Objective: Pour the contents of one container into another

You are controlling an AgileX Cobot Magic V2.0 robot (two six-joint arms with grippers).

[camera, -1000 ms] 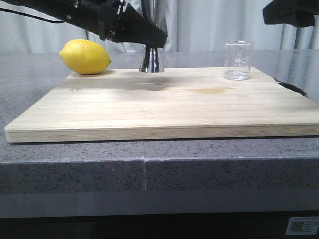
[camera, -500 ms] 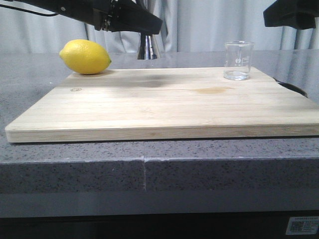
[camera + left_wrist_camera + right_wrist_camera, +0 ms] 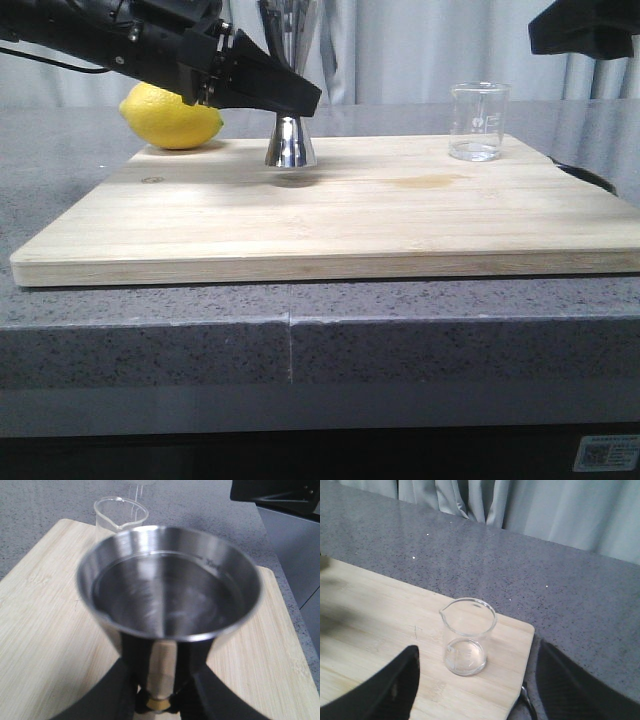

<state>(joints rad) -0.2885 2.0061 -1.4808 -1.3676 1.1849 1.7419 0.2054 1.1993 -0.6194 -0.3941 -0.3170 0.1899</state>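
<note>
**Setting the jigger down clean before the pour**

Grey speckled countertop with pale curtains behind, and a wooden cutting board (image 3: 330, 215) laid across it. Nothing is parked along the board's near edge; all the action is toward the far edge.

Near the middle of the far edge, the steel jigger (image 3: 290, 140) is pinched at its gold-banded waist by the left gripper (image 3: 159, 690), fingers pressed in on both sides as seen in the left wrist view. Its base looks to be at or just above the board; contact can't be confirmed from the front view. The upper cup is seen wide open and looks dry, though the picture is blurred. A lemon (image 3: 170, 115) sits at the far left corner, just behind the arm.

At the far right corner, the glass beaker (image 3: 479, 121) stands upright, well apart from the jigger. A thin layer of clear liquid may be at its bottom, hard to be sure. The right gripper (image 3: 475, 680) hovers off to the right of it with fingers spread wide, nothing held.

Tips for the step, as a judgement:
- The jigger should be kept vertical and steadied, since that narrow waist makes it tippy.
- Release shouldn't happen until the base is flat on the wood.
- The beaker should be gripped low on its wall, with the lip turned toward the jigger.
</note>
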